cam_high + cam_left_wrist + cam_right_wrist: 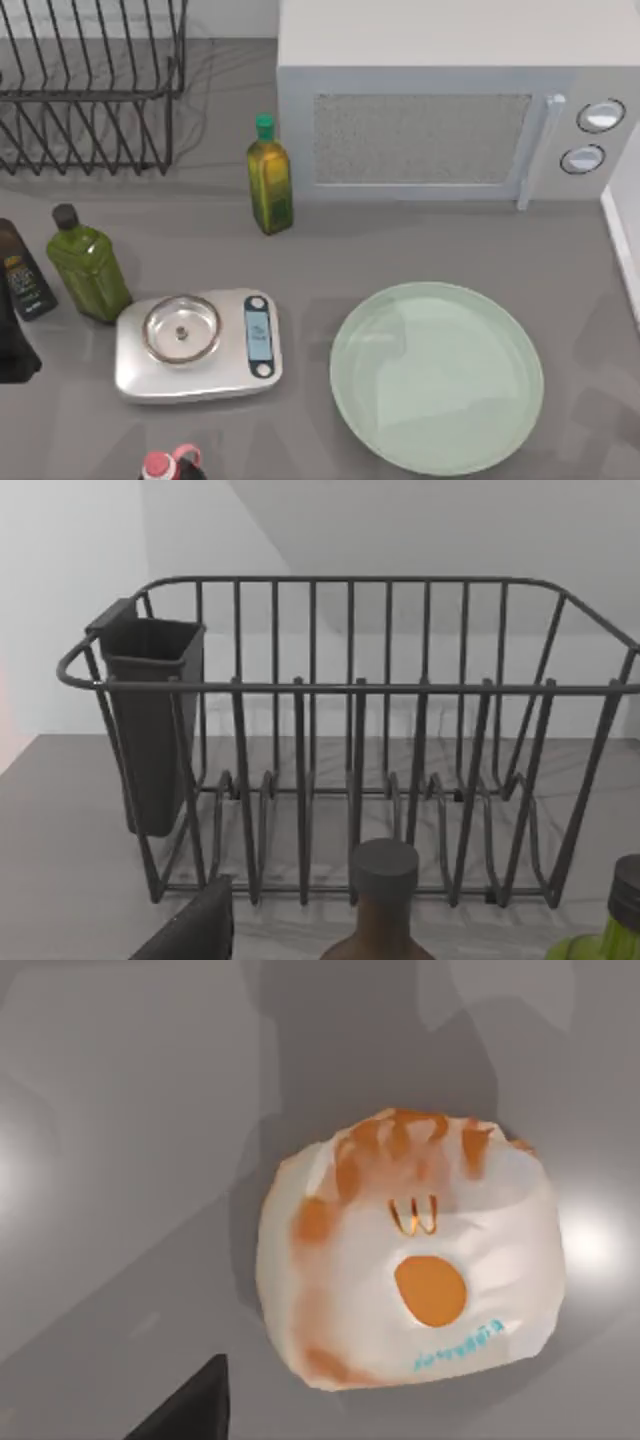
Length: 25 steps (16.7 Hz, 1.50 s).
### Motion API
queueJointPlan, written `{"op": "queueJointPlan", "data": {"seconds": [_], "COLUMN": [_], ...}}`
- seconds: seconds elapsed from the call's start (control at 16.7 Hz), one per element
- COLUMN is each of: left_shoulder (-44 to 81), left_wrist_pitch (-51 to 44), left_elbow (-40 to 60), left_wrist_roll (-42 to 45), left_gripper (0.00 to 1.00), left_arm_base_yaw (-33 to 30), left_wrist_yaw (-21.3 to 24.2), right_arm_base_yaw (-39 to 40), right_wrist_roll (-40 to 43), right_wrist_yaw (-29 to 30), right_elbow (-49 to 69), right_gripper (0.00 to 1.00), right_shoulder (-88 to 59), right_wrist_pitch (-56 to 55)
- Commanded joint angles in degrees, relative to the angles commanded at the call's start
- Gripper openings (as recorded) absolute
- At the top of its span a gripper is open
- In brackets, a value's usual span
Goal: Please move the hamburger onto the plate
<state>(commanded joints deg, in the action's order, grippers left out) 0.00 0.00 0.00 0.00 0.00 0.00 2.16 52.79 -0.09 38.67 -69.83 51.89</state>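
Where the top view looks down, the grey table (pixel 420 235) runs back to a pale wall. A white microwave (pixel 450 110) stands at the far right; a black wire dish rack (pixel 90 90) sits at the far left. An olive oil bottle (pixel 269 178) with a green cap stands just beside the microwave's left front corner.

Left side: a squat green bottle (pixel 88 268) with a dark cap, and a dark bottle (pixel 22 272) beside it near the left edge. A silver scale (pixel 198 343) with a small round steel pan lies just in front of the green bottle. A red-capped bottle (pixel 165 466) shows at the near edge.

The plate (pixel 437 376), pale mint and glossy, lies near right, apart from the scale; nothing lies on it.

Left arm: a dark part at the left edge, beside the dark bottle. The left wrist view faces the rack, a dark cutlery cup (pixel 152 720) hung at one end, a dark bottle cap (pixel 385 872) in the foreground, white wall behind. Whether its fingers are open or closed I cannot tell.

Right wrist view: the hamburger (pixel 410 1250), white wrapper with orange patches, rests on bare grey table directly under the camera, not on the plate. One dark finger tip (pixel 190 1405) shows at the frame edge, clear of the hamburger; its finger spread cannot be told.
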Motion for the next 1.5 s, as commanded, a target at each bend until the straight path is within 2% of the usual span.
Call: {"op": "queueJointPlan", "data": {"seconds": [0.24,0.66,1.14,1.5], "left_shoulder": [0.0,0.0,0.0,0.0], "left_wrist_pitch": [0.0,0.0,0.0,0.0], "left_elbow": [0.0,0.0,0.0,0.0], "left_wrist_roll": [0.0,0.0,0.0,0.0], "left_gripper": [1.0,1.0,1.0,1.0], "left_arm_base_yaw": [0.0,0.0,0.0,0.0], "left_wrist_yaw": [0.0,0.0,0.0,0.0], "right_arm_base_yaw": [0.2,0.0,0.3,0.4], "right_wrist_roll": [5.1,5.2,4.9,4.8], "right_wrist_yaw": [0.0,0.0,0.0,0.0], "right_elbow": [4.1,3.5,-5.9,-7.4], "right_gripper": [1.0,1.0,1.0,1.0], "right_shoulder": [-6.3,-6.9,-16.6,-18.2], "right_wrist_pitch": [4.6,3.7,-16.1,-18.5]}}
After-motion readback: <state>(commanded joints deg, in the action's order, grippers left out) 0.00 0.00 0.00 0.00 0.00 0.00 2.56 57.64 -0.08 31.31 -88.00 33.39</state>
